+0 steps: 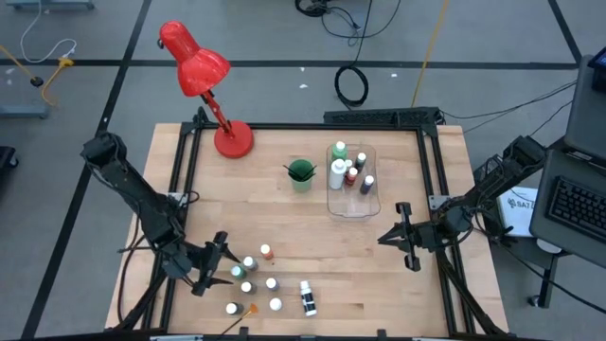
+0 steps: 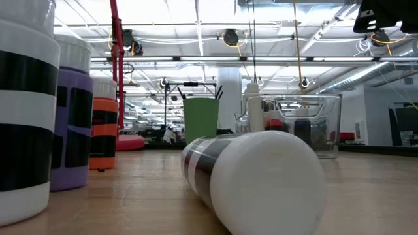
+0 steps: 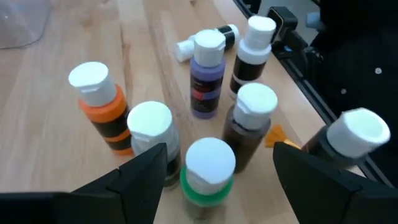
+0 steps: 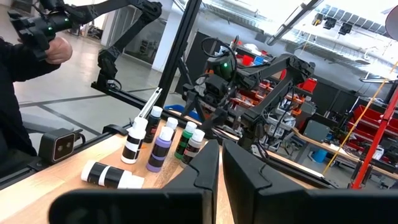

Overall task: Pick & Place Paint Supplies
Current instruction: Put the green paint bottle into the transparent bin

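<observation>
Lying on its side closest to the low camera, a white and black bottle (image 2: 251, 173) fills the foreground; seen from above it rests off to the side of the left gripper (image 1: 220, 262), toward the table's near edge. Beyond it stands the clear plastic bin (image 1: 371, 204), just beside the right gripper (image 1: 405, 237) and well apart from the left one, holding a taller white bottle (image 1: 337, 173) and a few small ones. A green cup (image 1: 301, 175) with dark brushes in it sits next to the bin. Smaller still, the cluster of tiny white-capped paint bottles (image 3: 205, 74) stands directly ahead of the left gripper, whose fingers are spread wide around the green-labelled bottle (image 3: 208, 175) without touching it. An orange-labelled bottle (image 3: 101, 106) stands at the group's edge. The right gripper hovers with fingers pressed together, holding nothing.
</observation>
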Controlling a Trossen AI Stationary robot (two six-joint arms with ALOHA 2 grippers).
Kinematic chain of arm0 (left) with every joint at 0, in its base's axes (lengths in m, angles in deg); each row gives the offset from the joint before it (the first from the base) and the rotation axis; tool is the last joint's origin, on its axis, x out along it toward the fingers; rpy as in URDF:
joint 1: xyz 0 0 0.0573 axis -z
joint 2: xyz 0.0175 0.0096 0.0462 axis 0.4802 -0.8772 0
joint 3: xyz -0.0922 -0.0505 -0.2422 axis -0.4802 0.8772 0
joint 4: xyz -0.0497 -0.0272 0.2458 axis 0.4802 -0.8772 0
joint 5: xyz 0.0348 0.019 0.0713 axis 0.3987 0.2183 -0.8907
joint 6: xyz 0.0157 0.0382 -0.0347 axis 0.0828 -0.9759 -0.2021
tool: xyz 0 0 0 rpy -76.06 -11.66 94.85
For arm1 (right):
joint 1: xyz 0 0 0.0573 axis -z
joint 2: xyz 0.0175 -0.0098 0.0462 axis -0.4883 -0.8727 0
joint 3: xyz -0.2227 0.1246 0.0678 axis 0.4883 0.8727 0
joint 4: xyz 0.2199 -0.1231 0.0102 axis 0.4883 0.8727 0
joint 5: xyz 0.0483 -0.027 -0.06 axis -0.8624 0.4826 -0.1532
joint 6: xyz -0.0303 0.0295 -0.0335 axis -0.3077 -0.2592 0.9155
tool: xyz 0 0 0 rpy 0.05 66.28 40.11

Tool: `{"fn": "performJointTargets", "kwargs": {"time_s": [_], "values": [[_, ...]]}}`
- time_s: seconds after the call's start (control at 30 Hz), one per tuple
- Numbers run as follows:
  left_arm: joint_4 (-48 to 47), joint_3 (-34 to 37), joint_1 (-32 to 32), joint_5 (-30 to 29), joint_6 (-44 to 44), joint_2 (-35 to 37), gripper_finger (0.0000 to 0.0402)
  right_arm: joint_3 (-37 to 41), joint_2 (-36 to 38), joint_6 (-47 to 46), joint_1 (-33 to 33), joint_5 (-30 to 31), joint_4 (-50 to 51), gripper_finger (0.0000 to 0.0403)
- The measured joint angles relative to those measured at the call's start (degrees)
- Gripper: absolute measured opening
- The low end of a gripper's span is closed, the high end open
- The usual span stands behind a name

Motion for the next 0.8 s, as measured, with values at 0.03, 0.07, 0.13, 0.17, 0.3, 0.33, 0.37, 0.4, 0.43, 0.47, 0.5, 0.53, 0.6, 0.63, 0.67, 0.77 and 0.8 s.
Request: {"fn": "performJointTargets", "kwargs": {"time_s": [0.03,0.07,0.13,0.17,0.3,0.33,0.37,0.4,0.43,0.47,0.5,0.53,0.6,0.63,0.67,0.77,0.8], "values": [[0.3,0.0,-0.1,-0.1,0.1,-0.7,0.0296,0.0,0.0,0.0,0.0,0.0,-0.1,0.0016],[0.4,0.0,-0.3,0.0,0.1,-1.4,0.0296,0.0,0.0,0.0,0.0,0.0,-0.3,0.0016],[0.4,0.0,-0.5,0.0,0.1,-2.5,0.0296,0.0,0.0,0.0,0.0,0.0,-0.4,0.0016],[0.6,0.0,-0.6,0.0,0.1,-2.9,0.0296,0.0,0.0,0.0,0.0,0.0,-0.4,0.0016],[0.6,0.0,-0.7,-0.1,-0.3,-3.8,0.0296,0.0,0.0,0.0,0.0,0.0,-0.4,0.0016],[0.7,0.0,-0.7,-0.1,-0.4,-3.8,0.0296,0.0,0.0,0.0,0.0,0.0,-0.4,0.0016],[0.8,0.0,-0.7,-0.1,-0.4,-3.8,0.0296,0.0,0.0,0.0,0.0,0.0,-0.4,0.0016],[0.8,0.0,-0.7,-0.1,-0.4,-3.8,0.0296,0.0,0.0,0.0,0.0,0.0,-0.4,0.0016],[0.8,0.0,-0.7,-0.1,-0.4,-3.8,0.0296,0.0,0.0,0.0,0.0,0.0,-0.3,0.0016],[0.8,0.0,-0.7,-0.2,-0.3,-3.8,0.0296,0.0,0.0,0.0,0.0,0.0,-0.3,0.0016],[0.8,0.0,-0.7,-0.4,-0.2,-3.8,0.0296,0.0,0.0,0.0,0.0,0.0,-0.3,0.0016],[0.8,0.0,-0.9,-0.6,-0.1,-3.8,0.0296,0.0,0.0,0.0,0.0,0.0,-0.3,0.0016],[0.8,0.0,-1.4,-0.6,0.4,-3.8,0.0296,0.0,0.0,0.0,0.0,0.0,-0.3,0.0016],[0.8,0.0,-1.6,-0.6,0.5,-3.8,0.0294,0.0,0.0,0.0,0.0,0.0,-0.3,0.0016],[0.8,0.0,-1.8,-0.5,0.5,-3.8,0.0290,0.0,0.0,0.0,0.0,0.0,-0.3,0.0016],[0.7,0.0,-2.3,0.8,0.6,-3.8,0.0266,0.0,0.0,0.0,0.0,0.0,-0.3,0.0016],[0.7,0.0,-2.3,1.1,0.6,-3.8,0.0255,0.0,0.0,0.0,0.0,0.0,-0.3,0.0016]]}}
